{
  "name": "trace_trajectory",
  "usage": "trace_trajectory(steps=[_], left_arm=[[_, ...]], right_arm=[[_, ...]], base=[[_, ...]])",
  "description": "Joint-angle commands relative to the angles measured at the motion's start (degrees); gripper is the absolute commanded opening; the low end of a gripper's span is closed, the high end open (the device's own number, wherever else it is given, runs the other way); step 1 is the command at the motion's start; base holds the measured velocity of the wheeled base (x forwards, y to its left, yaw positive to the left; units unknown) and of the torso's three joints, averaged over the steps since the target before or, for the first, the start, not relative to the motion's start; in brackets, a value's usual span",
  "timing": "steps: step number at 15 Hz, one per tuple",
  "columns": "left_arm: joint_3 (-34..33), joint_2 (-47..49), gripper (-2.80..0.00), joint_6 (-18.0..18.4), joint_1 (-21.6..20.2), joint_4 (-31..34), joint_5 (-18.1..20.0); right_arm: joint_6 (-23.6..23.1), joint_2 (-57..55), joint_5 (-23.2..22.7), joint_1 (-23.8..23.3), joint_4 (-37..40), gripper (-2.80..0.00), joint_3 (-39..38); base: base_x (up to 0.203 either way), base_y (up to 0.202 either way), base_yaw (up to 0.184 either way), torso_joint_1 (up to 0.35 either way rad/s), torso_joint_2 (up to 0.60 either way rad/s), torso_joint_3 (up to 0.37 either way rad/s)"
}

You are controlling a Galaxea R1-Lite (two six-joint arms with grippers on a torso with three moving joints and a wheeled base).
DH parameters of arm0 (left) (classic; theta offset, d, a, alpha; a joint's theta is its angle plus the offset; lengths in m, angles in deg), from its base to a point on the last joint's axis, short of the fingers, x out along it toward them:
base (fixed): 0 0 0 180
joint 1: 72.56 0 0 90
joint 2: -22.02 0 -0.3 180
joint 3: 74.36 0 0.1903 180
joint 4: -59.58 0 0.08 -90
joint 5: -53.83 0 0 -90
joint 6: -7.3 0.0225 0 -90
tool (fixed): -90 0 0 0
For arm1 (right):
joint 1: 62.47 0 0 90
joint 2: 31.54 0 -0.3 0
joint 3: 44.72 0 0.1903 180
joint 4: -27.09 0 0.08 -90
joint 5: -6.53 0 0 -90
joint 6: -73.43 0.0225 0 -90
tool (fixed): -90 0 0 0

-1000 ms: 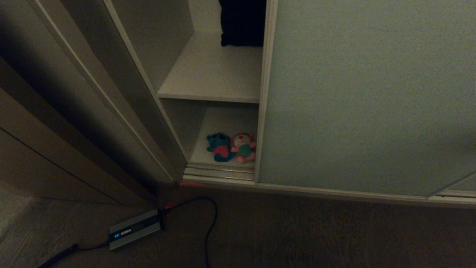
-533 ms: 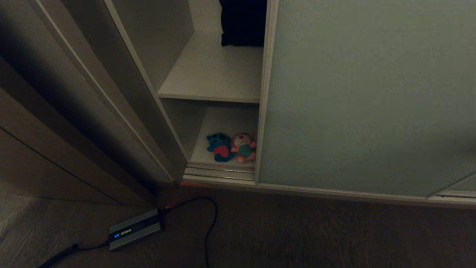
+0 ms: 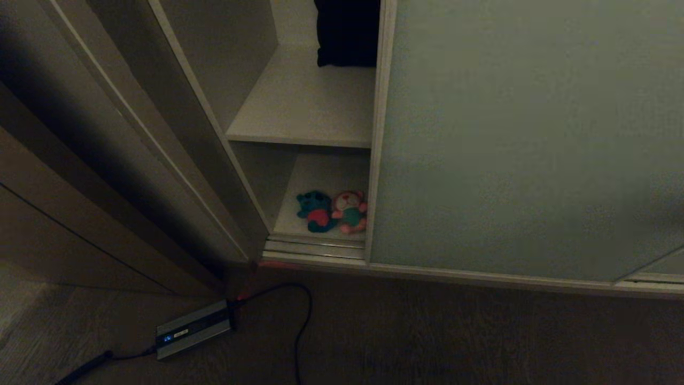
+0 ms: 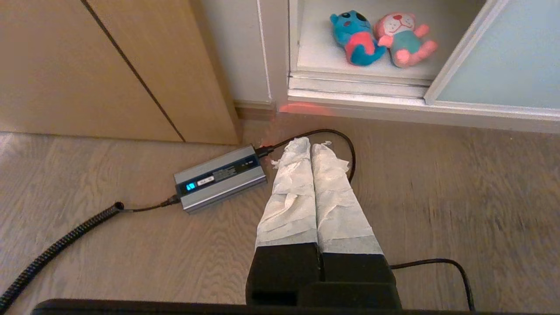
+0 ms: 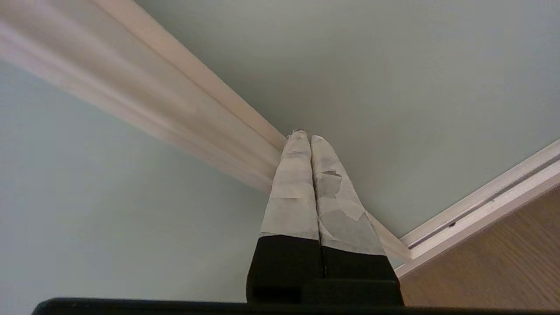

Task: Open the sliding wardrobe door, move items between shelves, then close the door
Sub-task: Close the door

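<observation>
The sliding wardrobe door (image 3: 523, 139) is a pale grey-green panel that covers the right of the wardrobe, and a gap stands open to its left. In that gap, on the lower shelf (image 3: 326, 171), a teal bear (image 3: 316, 210) and a pink toy (image 3: 350, 212) lie side by side. The upper shelf (image 3: 304, 107) holds no toy. My right gripper (image 5: 305, 136) is shut and empty, its tips against the cream frame strip (image 5: 183, 65) of the door; it is outside the head view. My left gripper (image 4: 310, 143) hangs shut over the floor, short of the toys (image 4: 355, 37).
A dark folded cloth (image 3: 347, 32) sits at the back of the upper shelf. On the wooden floor before the wardrobe lie a grey power adapter (image 3: 193, 328) and its black cable (image 3: 304, 321). A brown wooden panel (image 3: 64, 214) stands at the left.
The door's left edge has crept slightly to the left, narrowing the gap a little. The toys, cloth and adapter have not moved.
</observation>
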Motion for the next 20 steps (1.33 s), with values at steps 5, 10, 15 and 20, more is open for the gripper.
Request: trace_trajectory(steps=[5, 10, 15, 20], left_arm=[[0.01, -0.11, -2.8, 0.01, -0.02, -0.04, -0.01], [0.04, -0.11, -2.8, 0.01, -0.02, 0.05, -0.03], [0.02, -0.11, -2.8, 0.01, 0.03, -0.04, -0.03], [-0.01, -0.11, -2.8, 0.01, 0.04, 0.01, -0.03]], right_arm=[[5.07, 1.01, -0.19, 1.25, -0.57, -2.8, -0.45], [5.48, 5.57, -0.33, 2.56, -0.57, -2.8, -6.34], [5.24, 12.56, -0.3, 5.82, -0.89, -2.8, -15.86], [5.22, 19.03, -0.36, 8.11, -4.25, -2.8, -27.01]], base=[[0.0, 0.0, 0.0, 0.0, 0.0, 0.0], [0.0, 0.0, 0.0, 0.0, 0.0, 0.0], [0.0, 0.0, 0.0, 0.0, 0.0, 0.0], [0.0, 0.0, 0.0, 0.0, 0.0, 0.0]])
